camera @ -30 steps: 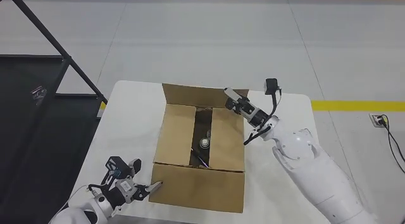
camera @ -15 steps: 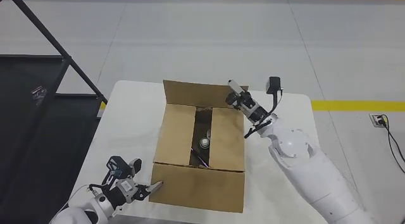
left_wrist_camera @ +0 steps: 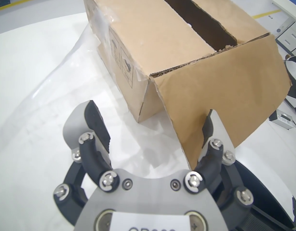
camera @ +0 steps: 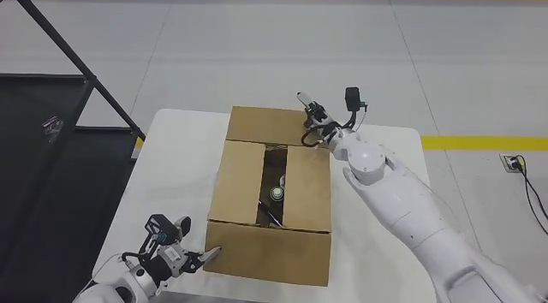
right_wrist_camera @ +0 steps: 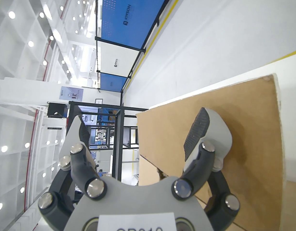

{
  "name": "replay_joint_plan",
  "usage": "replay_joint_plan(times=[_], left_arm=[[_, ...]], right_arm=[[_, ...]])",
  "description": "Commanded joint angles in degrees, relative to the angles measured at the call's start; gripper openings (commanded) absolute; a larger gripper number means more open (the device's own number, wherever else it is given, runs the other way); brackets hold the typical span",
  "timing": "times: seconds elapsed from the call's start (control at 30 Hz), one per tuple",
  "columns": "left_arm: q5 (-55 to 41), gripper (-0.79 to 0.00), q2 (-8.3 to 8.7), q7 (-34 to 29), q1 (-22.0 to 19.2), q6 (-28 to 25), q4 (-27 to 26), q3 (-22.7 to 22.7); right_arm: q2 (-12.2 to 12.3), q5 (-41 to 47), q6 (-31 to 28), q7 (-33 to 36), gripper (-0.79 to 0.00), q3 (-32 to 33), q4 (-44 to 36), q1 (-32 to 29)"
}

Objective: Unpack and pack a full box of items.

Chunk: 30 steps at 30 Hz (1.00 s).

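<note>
Over at the back of the cardboard box (camera: pixel 270 196), the right pincer (right_wrist_camera: pixel 142 121) is pushing the far flap (camera: pixel 265 123) down and outward, jaws spread wide; a second ago that flap was standing up. Meanwhile the left pincer (left_wrist_camera: pixel 150 111) is still hovering wide open at the corner of the near flap (camera: pixel 270 256). Box is sitting mid-bench (camera: pixel 171 157).

Box mid-table, an arm at each end.
The box (camera: pixel 270 196) sits centred on the table (camera: pixel 171 183), and in the gap between its top flaps is possibly a small bottle (camera: pixel 276 192). The left gripper (camera: pixel 208 254) is at the near flap's (camera: pixel 270 256) left corner, the right gripper (camera: pixel 306 106) over the far flap (camera: pixel 265 125).
</note>
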Motion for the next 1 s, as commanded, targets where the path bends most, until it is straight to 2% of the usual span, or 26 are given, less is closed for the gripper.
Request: replay_joint_plan(times=[0.0,0.13,0.3,0.37,0.43,0.5,0.6,0.7,0.83,0.97], left_arm=[[0.1,0.0,0.01,0.3,0.0,0.1,0.3,0.2],[0.1,0.0,0.02,0.7,-0.3,0.3,0.9,0.7],[0.2,0.0,0.05,1.3,-0.5,0.5,1.2,1.2],[-0.6,0.0,0.04,2.0,-0.5,0.5,1.1,1.1],[-1.9,0.0,0.05,2.8,-0.5,0.7,1.0,0.6],[-3.4,0.0,0.05,4.2,-0.4,1.0,0.5,-0.2],[-6.9,0.0,0.06,6.8,0.4,1.2,-0.4,-2.1],[-10.6,0.0,0.13,9.0,1.6,0.8,-1.1,-4.8],[-13.0,0.0,0.21,10.9,3.1,0.5,-1.8,-7.5],[-14.1,0.0,0.24,11.4,4.0,0.4,-2.1,-8.8]], right_arm=[[-1.0,0.3,1.2,0.7,0.0,-0.6,3.1,1.0],[-2.9,1.1,0.8,1.7,0.0,-1.1,7.8,2.6],[-4.2,2.4,-6.1,1.8,0.0,0.2,9.8,2.9],[-4.2,4.3,-11.0,6.5,0.0,1.3,8.6,2.4],[-3.8,5.4,-15.4,14.1,0.0,2.3,7.3,1.8],[-3.4,5.5,-16.8,22.9,0.0,2.6,5.7,1.5],[-2.8,1.8,-15.4,30.3,0.0,2.1,3.6,1.6],[-2.5,-1.7,-12.3,34.2,0.0,1.2,0.4,1.0],[-2.1,-6.2,-6.8,37.2,0.0,0.4,-3.0,0.2],[-2.1,-10.4,-1.1,36.4,0.0,-0.7,-5.1,-0.4]])
